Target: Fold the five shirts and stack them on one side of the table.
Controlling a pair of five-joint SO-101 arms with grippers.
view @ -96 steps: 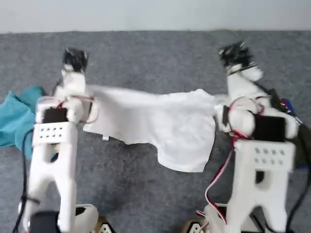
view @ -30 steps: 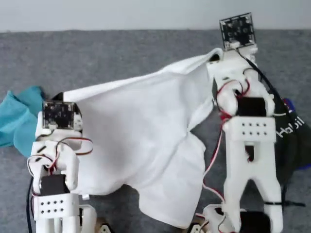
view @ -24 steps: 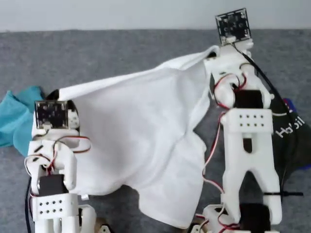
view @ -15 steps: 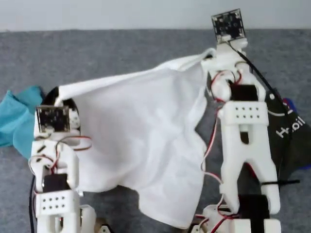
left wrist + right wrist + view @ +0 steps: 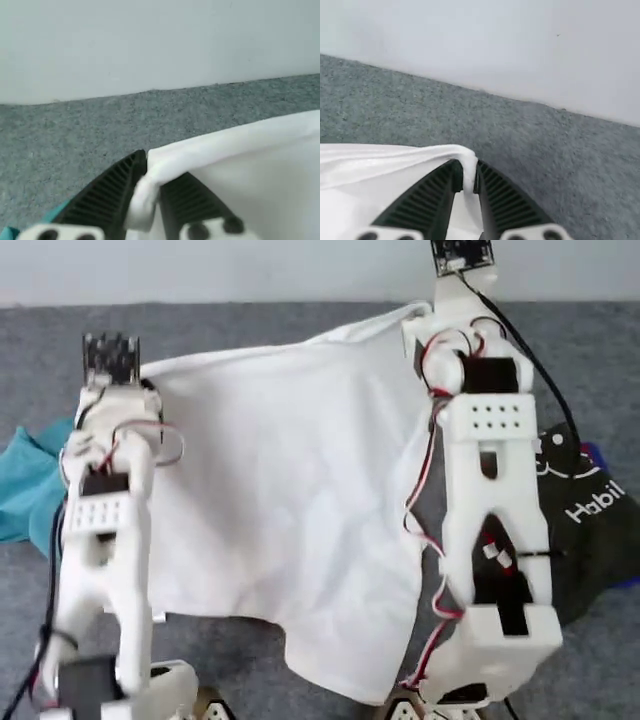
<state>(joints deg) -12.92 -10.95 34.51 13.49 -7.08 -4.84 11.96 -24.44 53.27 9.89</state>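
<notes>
A white shirt hangs stretched between both arms over the grey table, its lower part draping toward the near edge. My left gripper is shut on one upper corner of the white shirt, at the far left in the high view. My right gripper is shut on the other corner of the shirt, at the far right in the high view. A teal shirt lies crumpled at the table's left edge. A dark shirt lies at the right edge.
The grey carpet-like table top runs back to a pale wall. Both arm bases stand at the near edge, with the shirt's hem hanging between them.
Both arms have carried the white shirt's top edge away toward the far side of the table, the right one farthest. The cloth now spreads wider and flatter between them.
</notes>
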